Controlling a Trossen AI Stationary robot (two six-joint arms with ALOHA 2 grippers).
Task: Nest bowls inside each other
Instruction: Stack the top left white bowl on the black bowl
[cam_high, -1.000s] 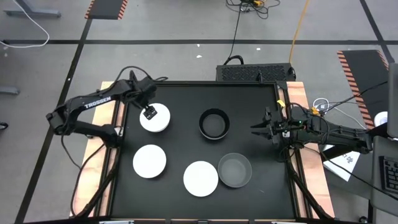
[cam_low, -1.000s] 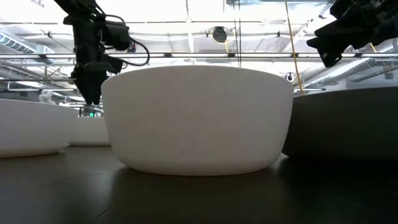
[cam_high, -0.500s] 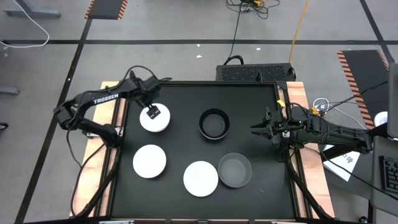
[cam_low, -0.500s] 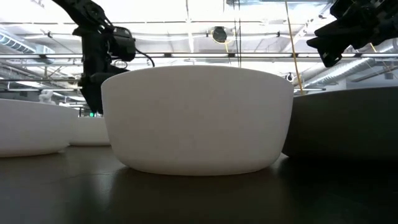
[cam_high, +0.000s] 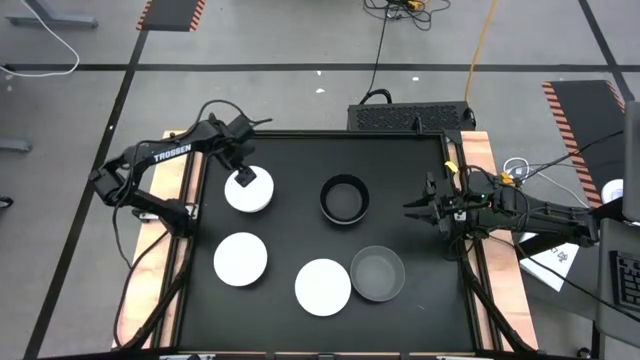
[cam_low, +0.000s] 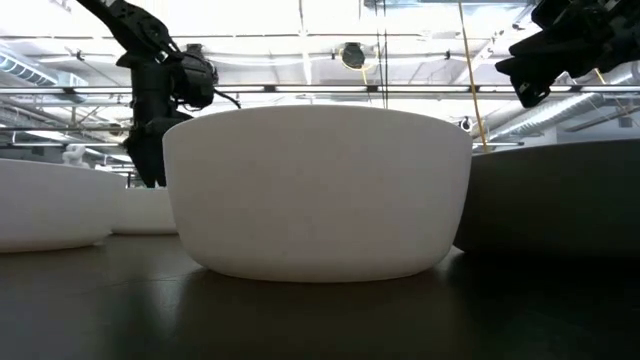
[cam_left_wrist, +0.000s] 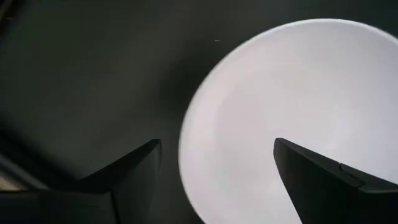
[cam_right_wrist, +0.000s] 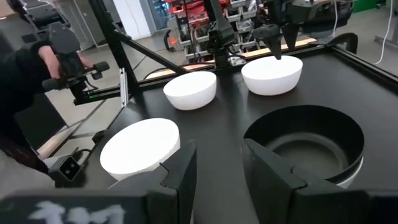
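Bowl (cam_left_wrist: 292, 118) rim between open fingers (cam_left_wrist: 134, 168).

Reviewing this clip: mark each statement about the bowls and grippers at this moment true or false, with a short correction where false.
1. The left gripper is over the rim of a white bowl. True.
2. The left gripper's fingers are shut on that rim. False: they stand open, straddling it.
3. The right gripper holds the grey bowl. False: it holds nothing, at the table's right edge.
4. Three white bowls sit on the table. True.
5. The black bowl lies inside the grey bowl. False: they stand apart.
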